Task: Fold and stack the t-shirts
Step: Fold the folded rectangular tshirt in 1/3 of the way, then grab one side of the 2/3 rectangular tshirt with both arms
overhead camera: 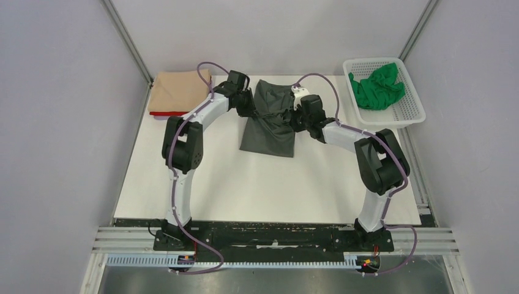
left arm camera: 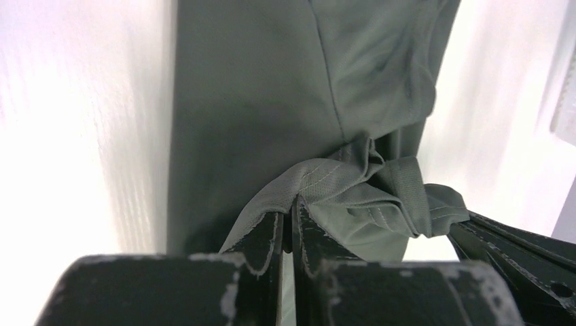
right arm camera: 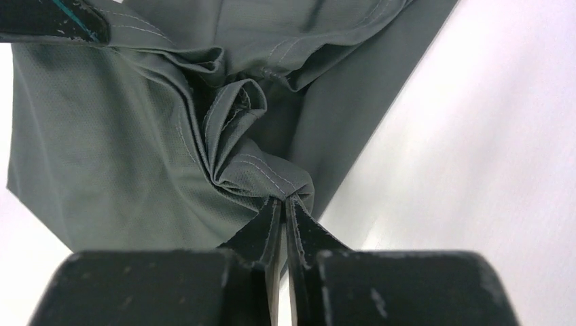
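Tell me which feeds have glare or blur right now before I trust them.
Top external: evenly lit, sharp, only soft shadows. Left wrist: table blown out white on both sides, left gripper soft-focus up close, dark grey t-shirt hem stitching readable. Right wrist: table glaring at right, cloth weave and stitching crisp at the right gripper.

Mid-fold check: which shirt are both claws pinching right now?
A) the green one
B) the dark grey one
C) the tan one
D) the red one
B: the left claw and the right claw are each closed on bunched folds of the dark grey t-shirt.
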`<state>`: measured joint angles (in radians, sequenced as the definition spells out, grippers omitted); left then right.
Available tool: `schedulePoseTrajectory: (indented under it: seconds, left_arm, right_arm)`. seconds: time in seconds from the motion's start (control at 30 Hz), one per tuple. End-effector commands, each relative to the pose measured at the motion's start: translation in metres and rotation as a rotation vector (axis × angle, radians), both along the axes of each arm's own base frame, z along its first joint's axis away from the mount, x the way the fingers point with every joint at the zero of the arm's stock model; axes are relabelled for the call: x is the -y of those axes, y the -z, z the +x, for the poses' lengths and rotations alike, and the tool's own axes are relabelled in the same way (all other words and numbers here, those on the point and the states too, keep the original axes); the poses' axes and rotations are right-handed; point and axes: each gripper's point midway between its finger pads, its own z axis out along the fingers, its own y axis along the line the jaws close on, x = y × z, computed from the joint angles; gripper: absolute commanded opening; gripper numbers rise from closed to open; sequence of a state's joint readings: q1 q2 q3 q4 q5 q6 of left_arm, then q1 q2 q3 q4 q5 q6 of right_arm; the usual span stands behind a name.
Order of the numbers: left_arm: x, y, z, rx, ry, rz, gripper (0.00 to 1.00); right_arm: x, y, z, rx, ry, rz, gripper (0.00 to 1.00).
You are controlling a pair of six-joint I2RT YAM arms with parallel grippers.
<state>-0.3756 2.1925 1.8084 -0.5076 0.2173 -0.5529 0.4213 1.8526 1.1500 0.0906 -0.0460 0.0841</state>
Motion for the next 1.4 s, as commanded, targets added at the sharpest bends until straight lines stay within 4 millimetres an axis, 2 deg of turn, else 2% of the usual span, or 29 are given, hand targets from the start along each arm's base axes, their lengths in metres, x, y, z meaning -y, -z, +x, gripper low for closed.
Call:
schedulePoseTrajectory:
  seconds: [0.0,0.07,0.1,0.13,0.17,0.2,0.23,0.37,0.43,0.47,0.5,0.6,0.7,0.8,0.93,1.07,1.2,1.37]
  left_arm:
    - [0.006,-0.004,0.013,0.032,0.072,-0.009,0.12]
    - [0.005,-0.002,0.016,0.024,0.068,-0.003,0.17]
    - [0.002,0.0,0.018,0.024,0.056,0.004,0.24]
    - [-0.002,-0.001,0.02,0.026,0.043,0.007,0.29]
    - [-0.006,-0.004,0.022,0.027,0.03,0.005,0.46]
    - [-0.011,-0.008,0.024,0.033,0.016,0.001,0.8]
    - [-0.015,-0.016,0.027,0.051,0.01,-0.005,0.99]
    - [-0.037,-0.053,0.032,0.123,-0.009,0.014,1.0]
    - [-0.046,-0.065,0.024,0.145,-0.02,0.043,1.0]
    - [-0.051,-0.072,0.019,0.155,-0.033,0.053,1.0]
    - [-0.054,-0.069,0.011,0.142,-0.041,0.061,1.0]
    - [-0.059,-0.07,-0.012,0.13,-0.051,0.045,1.0]
    - [-0.064,-0.063,-0.038,0.102,-0.058,0.032,1.0]
    - [-0.065,-0.043,-0.066,0.036,-0.055,0.007,1.0]
    - [-0.063,-0.012,-0.093,-0.036,-0.062,-0.015,1.0]
    - [-0.057,0.013,-0.105,-0.105,-0.062,-0.02,0.89]
    - [-0.054,0.035,-0.109,-0.158,-0.087,-0.021,0.68]
    - [-0.05,0.057,-0.117,-0.202,-0.083,-0.005,0.61]
  right_arm:
    - [0.005,-0.006,0.022,0.015,0.038,0.019,0.07]
    - [0.01,-0.002,0.029,0.006,0.07,0.013,0.14]
    - [0.015,0.0,0.033,0.002,0.092,0.006,0.18]
    - [0.017,0.001,0.037,-0.001,0.1,0.005,0.26]
    - [0.025,-0.002,0.044,0.006,0.134,-0.01,0.37]
    - [0.029,-0.007,0.05,0.012,0.155,-0.02,0.45]
    - [0.033,-0.012,0.055,0.025,0.171,-0.033,0.5]
    - [0.047,-0.039,0.058,0.091,0.198,-0.08,0.74]
    - [0.048,-0.045,0.049,0.103,0.172,-0.08,0.83]
    - [0.043,-0.048,0.042,0.114,0.13,-0.066,0.92]
    - [0.038,-0.049,0.034,0.123,0.088,-0.046,0.98]
    - [0.017,-0.05,0.009,0.109,-0.043,0.044,0.98]
    - [0.003,-0.039,-0.021,0.063,-0.138,0.128,0.98]
    - [-0.007,-0.025,-0.052,0.004,-0.212,0.171,0.98]
    - [-0.015,-0.002,-0.088,-0.022,-0.325,0.069,0.98]
    - [-0.012,0.022,-0.102,-0.057,-0.325,-0.068,0.95]
    - [-0.008,0.029,-0.103,-0.066,-0.292,-0.115,0.89]
    - [-0.003,0.039,-0.11,-0.092,-0.282,-0.131,0.81]
